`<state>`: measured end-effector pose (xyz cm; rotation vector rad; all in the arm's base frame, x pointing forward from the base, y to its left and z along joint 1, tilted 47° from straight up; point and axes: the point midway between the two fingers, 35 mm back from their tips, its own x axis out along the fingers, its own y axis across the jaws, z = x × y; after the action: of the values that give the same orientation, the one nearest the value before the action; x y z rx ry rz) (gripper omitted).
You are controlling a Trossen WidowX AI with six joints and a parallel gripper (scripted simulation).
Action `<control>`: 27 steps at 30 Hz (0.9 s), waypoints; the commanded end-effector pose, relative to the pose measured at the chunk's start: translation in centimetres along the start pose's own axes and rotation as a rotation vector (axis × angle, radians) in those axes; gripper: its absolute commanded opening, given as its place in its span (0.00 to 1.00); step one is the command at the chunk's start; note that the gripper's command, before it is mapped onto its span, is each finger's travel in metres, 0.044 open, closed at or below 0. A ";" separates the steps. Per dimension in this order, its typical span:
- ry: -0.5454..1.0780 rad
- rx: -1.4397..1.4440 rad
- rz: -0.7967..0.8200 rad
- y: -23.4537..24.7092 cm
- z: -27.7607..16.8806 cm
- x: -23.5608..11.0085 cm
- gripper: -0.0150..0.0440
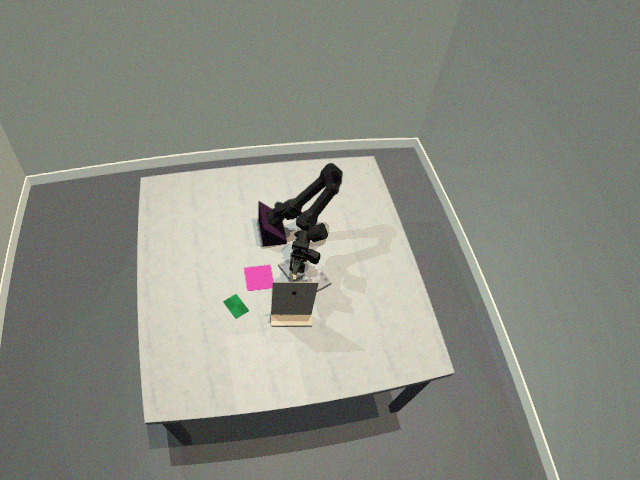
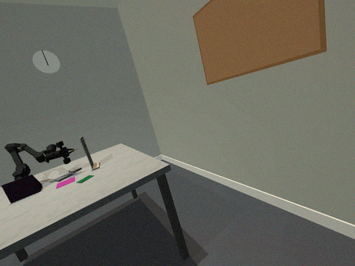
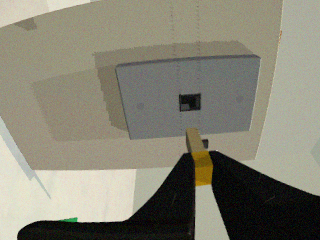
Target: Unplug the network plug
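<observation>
While clear of the socket [image 3: 190, 102], plug [image 3: 199, 154] pinched in nearly shut hand [image 3: 202, 172].

On the table [image 2: 123, 168] stands a thin panel [image 2: 86, 153]. The arm [image 2: 27, 151] reaches toward it, gripper [image 2: 71, 149] just short. Pink [image 2: 65, 182] and green [image 2: 85, 178] patches lie before the panel.

Green card [image 1: 235, 305] on the table [image 1: 361, 330], orange board [image 2: 258, 37] and round clock [image 2: 45, 61] on walls
</observation>
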<state>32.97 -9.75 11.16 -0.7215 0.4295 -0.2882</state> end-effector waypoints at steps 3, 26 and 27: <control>0.001 0.000 0.000 -0.4 0.0 -0.1 0.25; 0.004 -0.002 -0.003 -6.1 -0.9 -2.1 0.25; 0.006 -0.004 0.000 -6.0 -0.9 -2.1 0.25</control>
<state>30.29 -13.66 14.92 -0.7180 0.4366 -0.2966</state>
